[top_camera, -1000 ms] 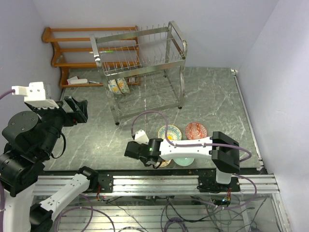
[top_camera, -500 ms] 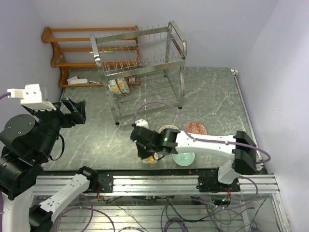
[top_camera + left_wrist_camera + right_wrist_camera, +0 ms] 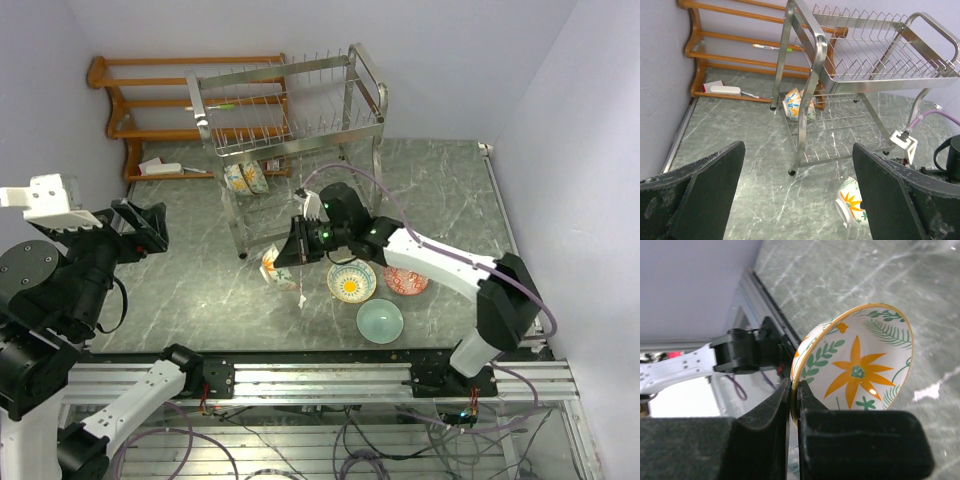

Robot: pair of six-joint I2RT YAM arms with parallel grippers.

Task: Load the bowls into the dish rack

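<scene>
Nearest, a mint bowl (image 3: 380, 320), a yellow-flowered bowl (image 3: 352, 281) and a red bowl (image 3: 406, 284) sit on the worktop (image 3: 200, 290). Beyond them, the right pincer (image 3: 793, 395) clamps an orange-flowered bowl (image 3: 860, 370) by its rim, arm stretched leftward. It should be kept edge-on and slotted between the prongs of the dish rack (image 3: 290, 120). The left pincer (image 3: 797, 200) hangs open.

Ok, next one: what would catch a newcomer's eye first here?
The right tool pinches a floral bowl by its rim, tilted on edge, in front of the steel rack. Two bowls already stand in the rack's lower tier. On the table by the right arm sit a yellow-flowered bowl, a red one and a mint one.
</scene>
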